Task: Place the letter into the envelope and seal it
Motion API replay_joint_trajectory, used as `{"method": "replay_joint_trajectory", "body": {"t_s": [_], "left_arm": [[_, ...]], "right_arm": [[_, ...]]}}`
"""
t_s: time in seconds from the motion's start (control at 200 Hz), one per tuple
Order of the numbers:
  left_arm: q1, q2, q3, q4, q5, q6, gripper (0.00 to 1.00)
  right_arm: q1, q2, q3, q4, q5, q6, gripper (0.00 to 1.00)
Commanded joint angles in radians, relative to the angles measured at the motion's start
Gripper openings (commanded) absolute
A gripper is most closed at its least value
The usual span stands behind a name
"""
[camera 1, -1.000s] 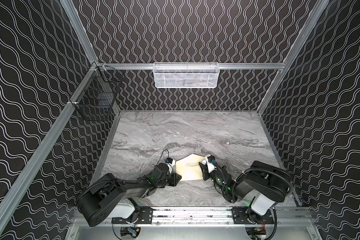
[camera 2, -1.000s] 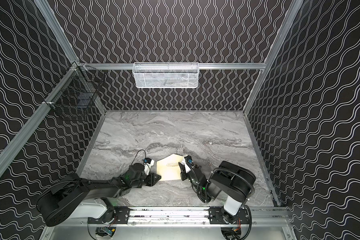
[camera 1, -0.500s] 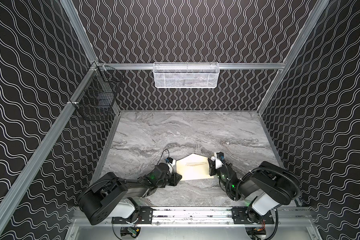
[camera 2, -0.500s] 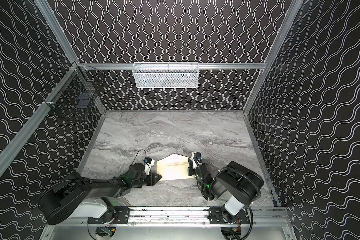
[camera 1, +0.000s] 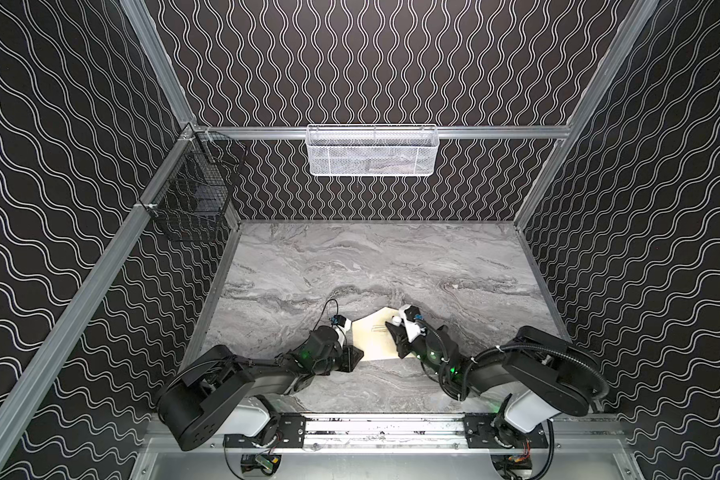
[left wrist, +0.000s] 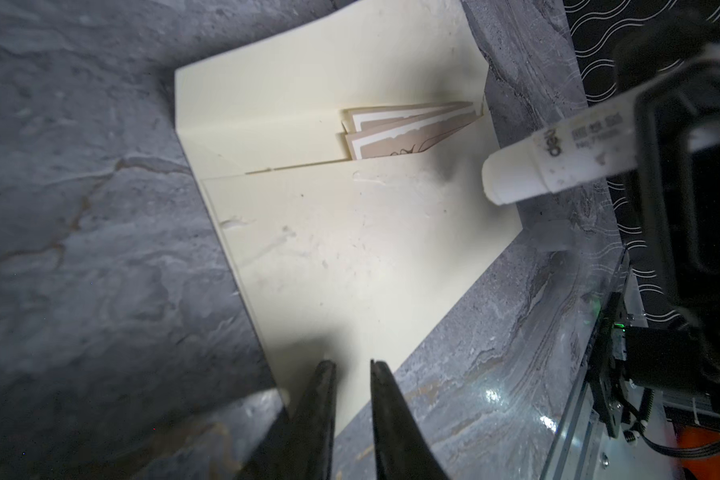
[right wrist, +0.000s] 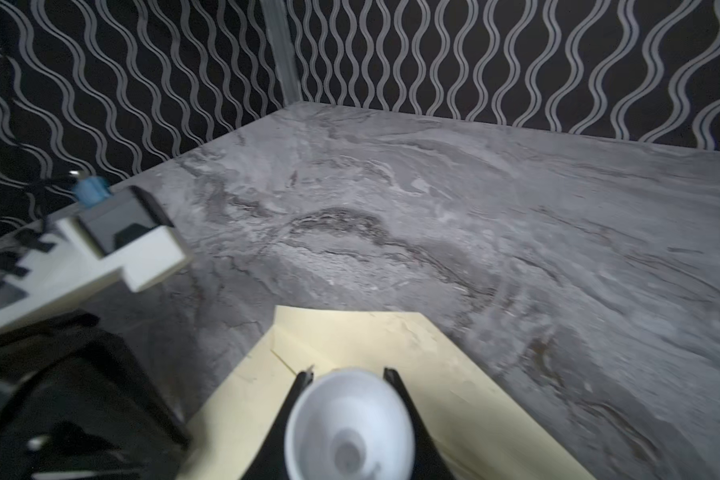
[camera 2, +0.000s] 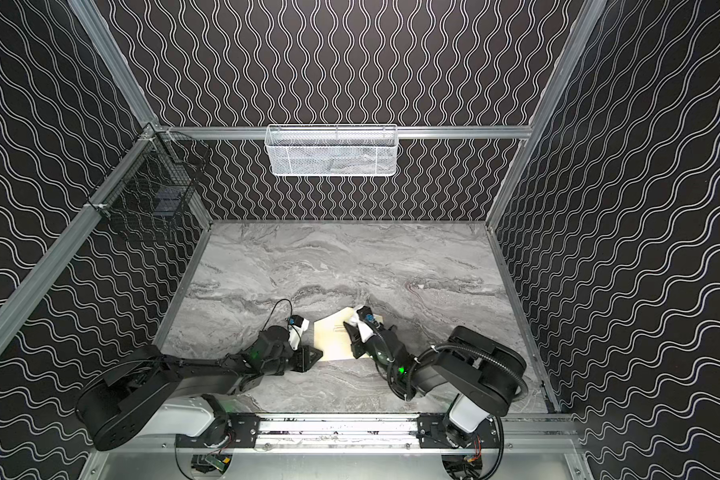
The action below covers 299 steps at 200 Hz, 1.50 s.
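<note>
Two arms, same build. Left arm and right arm: matte black boxy links with fat round joint housings. Each has a glossy white base shell and a small green light near the wrist.

Left tool, right tool: flat black fingers tapering to thin tips.

White camera mount at the wrist, carrying a blue plug and a thin black cable.

Ribbed black hose on the right arm.

Black base plates with screws.
</note>
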Motion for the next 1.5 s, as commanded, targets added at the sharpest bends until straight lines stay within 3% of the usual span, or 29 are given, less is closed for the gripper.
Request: {"method": "replay_joint_trajectory", "body": {"t_s": [0.0,0.21,0.43,1.001,1.161,1.236,1.316,1.491], "left_arm": [[0.0,0.013,-0.013,-0.211,-0.044,-0.001,0.22],[0.0,0.001,-0.013,-0.218,-0.046,-0.004,0.22],[0.0,-0.06,-0.022,-0.253,-0.077,-0.016,0.21],[0.0,-0.031,-0.019,-0.256,-0.072,-0.031,0.22],[0.0,-0.009,-0.012,-0.252,-0.063,-0.027,0.21],[0.0,-0.008,-0.012,-0.255,-0.064,-0.027,0.22],[0.0,-0.007,-0.012,-0.254,-0.066,-0.029,0.22],[0.0,-0.005,-0.007,-0.264,-0.065,-0.026,0.22]], "right_arm": [[0.035,0.043,0.039,0.021,-0.003,0.001,0.0],[0.064,0.158,0.083,0.049,0.019,0.003,0.0],[0.045,0.195,0.014,0.146,0.099,0.007,0.0],[-0.123,0.095,-0.156,0.225,0.181,-0.015,0.0],[-0.129,-0.067,-0.142,0.061,0.167,-0.025,0.0],[-0.128,-0.109,-0.114,-0.037,0.104,0.022,0.0],[-0.106,-0.099,-0.083,-0.073,0.085,0.049,0.0],[-0.103,0.003,-0.126,0.063,0.141,0.051,0.0]]}}
